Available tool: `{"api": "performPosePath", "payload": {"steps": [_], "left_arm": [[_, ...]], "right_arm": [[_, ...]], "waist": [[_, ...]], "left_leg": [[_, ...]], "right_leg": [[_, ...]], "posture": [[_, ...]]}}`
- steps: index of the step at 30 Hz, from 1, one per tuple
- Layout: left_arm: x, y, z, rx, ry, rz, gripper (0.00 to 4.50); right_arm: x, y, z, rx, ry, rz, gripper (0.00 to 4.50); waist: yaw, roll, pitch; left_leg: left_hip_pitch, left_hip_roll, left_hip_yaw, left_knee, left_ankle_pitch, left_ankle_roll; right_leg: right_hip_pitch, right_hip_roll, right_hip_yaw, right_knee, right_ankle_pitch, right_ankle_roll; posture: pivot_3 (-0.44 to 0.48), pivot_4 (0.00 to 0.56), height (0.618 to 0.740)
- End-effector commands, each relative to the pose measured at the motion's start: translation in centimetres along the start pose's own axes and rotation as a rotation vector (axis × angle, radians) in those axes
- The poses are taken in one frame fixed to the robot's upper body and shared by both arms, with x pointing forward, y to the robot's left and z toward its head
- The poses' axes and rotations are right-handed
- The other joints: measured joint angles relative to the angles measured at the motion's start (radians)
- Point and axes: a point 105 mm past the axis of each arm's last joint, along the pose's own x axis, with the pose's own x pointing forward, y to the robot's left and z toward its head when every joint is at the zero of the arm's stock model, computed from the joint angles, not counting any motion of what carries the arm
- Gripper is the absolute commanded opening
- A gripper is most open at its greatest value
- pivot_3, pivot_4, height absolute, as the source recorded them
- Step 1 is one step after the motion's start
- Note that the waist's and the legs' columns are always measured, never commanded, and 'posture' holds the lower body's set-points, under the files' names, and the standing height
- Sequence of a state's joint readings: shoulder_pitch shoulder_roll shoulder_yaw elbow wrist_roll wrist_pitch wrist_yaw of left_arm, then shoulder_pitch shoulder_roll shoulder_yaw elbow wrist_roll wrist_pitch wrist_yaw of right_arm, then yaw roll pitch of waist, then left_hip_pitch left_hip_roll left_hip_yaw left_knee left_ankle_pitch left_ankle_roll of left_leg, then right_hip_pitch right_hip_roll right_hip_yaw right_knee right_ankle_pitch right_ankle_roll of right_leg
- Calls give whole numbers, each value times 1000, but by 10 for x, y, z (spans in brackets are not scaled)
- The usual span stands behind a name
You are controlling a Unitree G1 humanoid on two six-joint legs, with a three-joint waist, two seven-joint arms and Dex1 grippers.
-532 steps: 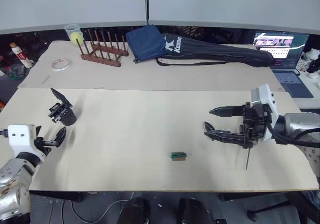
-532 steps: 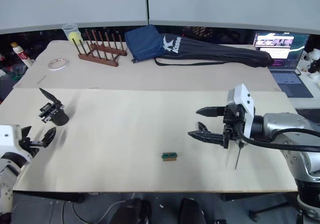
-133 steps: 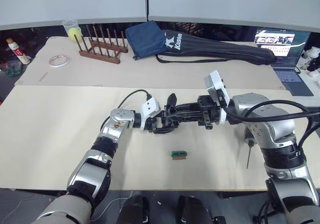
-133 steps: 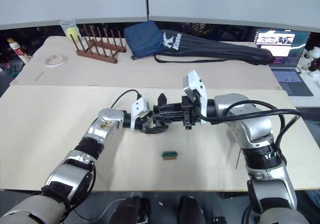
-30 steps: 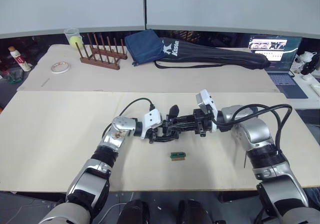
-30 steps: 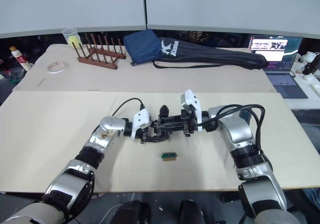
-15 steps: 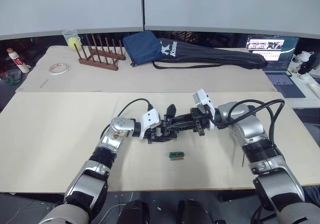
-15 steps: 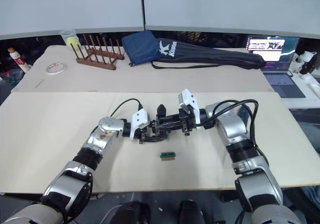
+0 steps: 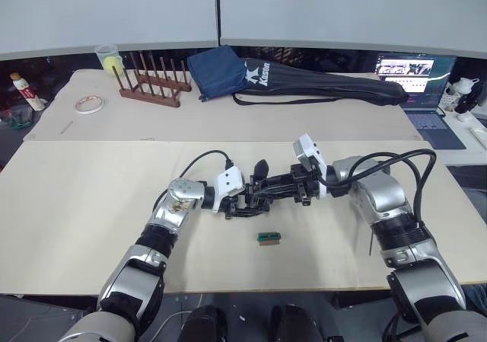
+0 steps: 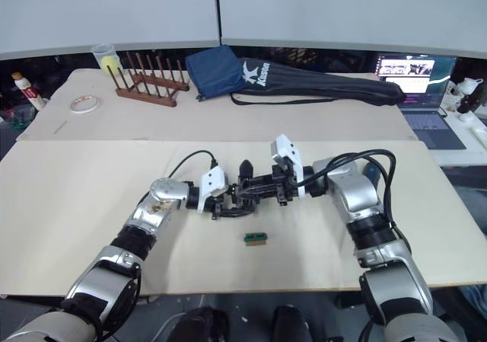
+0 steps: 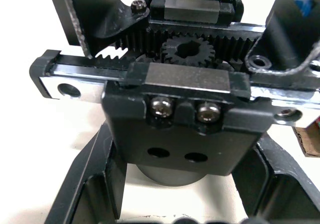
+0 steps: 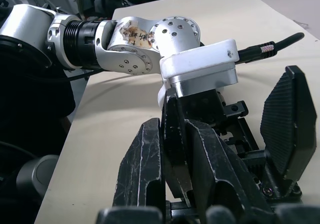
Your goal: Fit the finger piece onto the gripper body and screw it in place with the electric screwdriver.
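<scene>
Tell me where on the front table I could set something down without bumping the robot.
The front table is bare across its left stretch and at its right end. The middle is crowded: both grippers meet on the gripper body, with the green block just in front.

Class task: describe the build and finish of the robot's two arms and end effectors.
Both arms are jointed silver-grey metal segments with dark bands. Each wrist carries a white housing and two long black ribbed fingers. Black cables loop from the wrists. The left forearm bears a worn brownish label.
</scene>
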State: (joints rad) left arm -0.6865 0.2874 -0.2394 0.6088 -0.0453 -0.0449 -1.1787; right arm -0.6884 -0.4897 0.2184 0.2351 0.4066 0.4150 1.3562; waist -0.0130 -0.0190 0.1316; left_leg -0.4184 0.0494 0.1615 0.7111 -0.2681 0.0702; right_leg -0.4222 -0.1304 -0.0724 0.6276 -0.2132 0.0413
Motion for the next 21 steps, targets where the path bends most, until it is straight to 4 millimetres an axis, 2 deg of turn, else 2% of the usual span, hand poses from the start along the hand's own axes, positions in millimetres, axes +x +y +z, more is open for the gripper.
{"api": "performPosePath", "payload": {"steps": [1, 14, 21], "left_arm": [[-5, 6, 14, 36, -40, 16, 2307], [-3, 5, 14, 37, -40, 11, 2307], [-3, 5, 13, 33, -41, 14, 2307]], "right_arm": [[1, 9, -49, 153, 129, 1, 295], [0, 17, -66, 223, 345, 31, 295], [0, 14, -68, 251, 357, 10, 295]], "waist": [[0, 0, 0], [2, 0, 0], [3, 0, 0]], "left_leg": [[0, 0, 0, 0, 0, 0], [0, 0, 0, 0, -1, 0], [0, 0, 0, 0, -2, 0]], "right_leg": [[0, 0, 0, 0, 0, 0], [-1, 0, 0, -1, 0, 0], [-1, -1, -1, -2, 0, 0]], "posture": [[0, 150, 740], [0, 150, 740], [0, 150, 740]]}}
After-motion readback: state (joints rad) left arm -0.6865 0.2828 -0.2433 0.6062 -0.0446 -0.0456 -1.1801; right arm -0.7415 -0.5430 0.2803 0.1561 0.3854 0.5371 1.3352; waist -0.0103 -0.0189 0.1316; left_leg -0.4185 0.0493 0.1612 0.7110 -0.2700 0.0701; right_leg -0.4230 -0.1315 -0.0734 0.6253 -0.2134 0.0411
